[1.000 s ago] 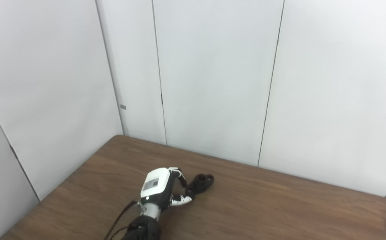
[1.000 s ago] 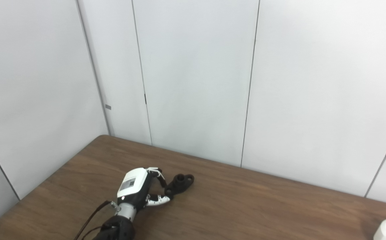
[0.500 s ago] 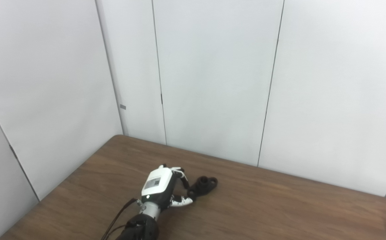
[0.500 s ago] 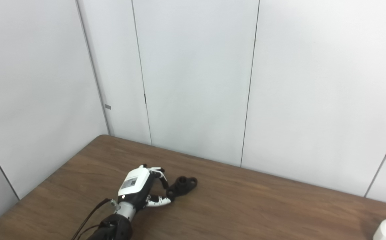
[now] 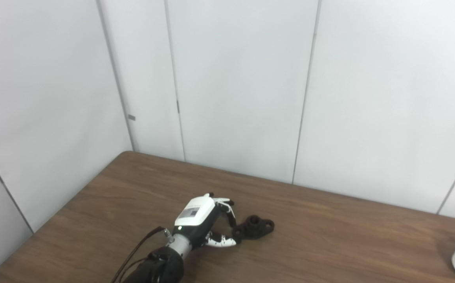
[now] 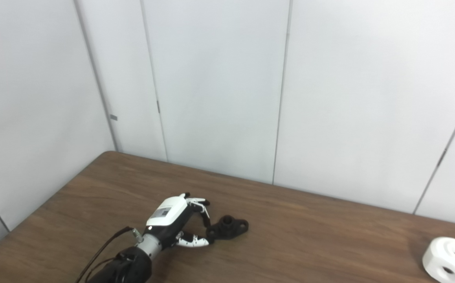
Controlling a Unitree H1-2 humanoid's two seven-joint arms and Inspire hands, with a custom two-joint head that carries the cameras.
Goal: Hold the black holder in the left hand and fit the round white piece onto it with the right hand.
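Note:
The black holder (image 5: 255, 227) lies low on the brown table (image 5: 329, 243), with a round socket in its middle and a lug hole at its right end. My left hand (image 5: 200, 218) reaches in from the bottom left. Its thumb and fingertips (image 5: 230, 214) pinch the holder's left end. It shows the same way in the right eye view (image 6: 227, 228). The round white piece (image 6: 449, 257) lies on the table at the far right, apart from the holder. My right hand is out of view.
White wall panels (image 5: 235, 98) close off the table at the back and left. The table's left edge (image 5: 54, 220) runs diagonally. A black cable (image 5: 141, 251) trails along my left forearm.
The camera has shifted, and the white piece now shows more fully. My left hand has moved right with the holder, which has gone from tilted to flat.

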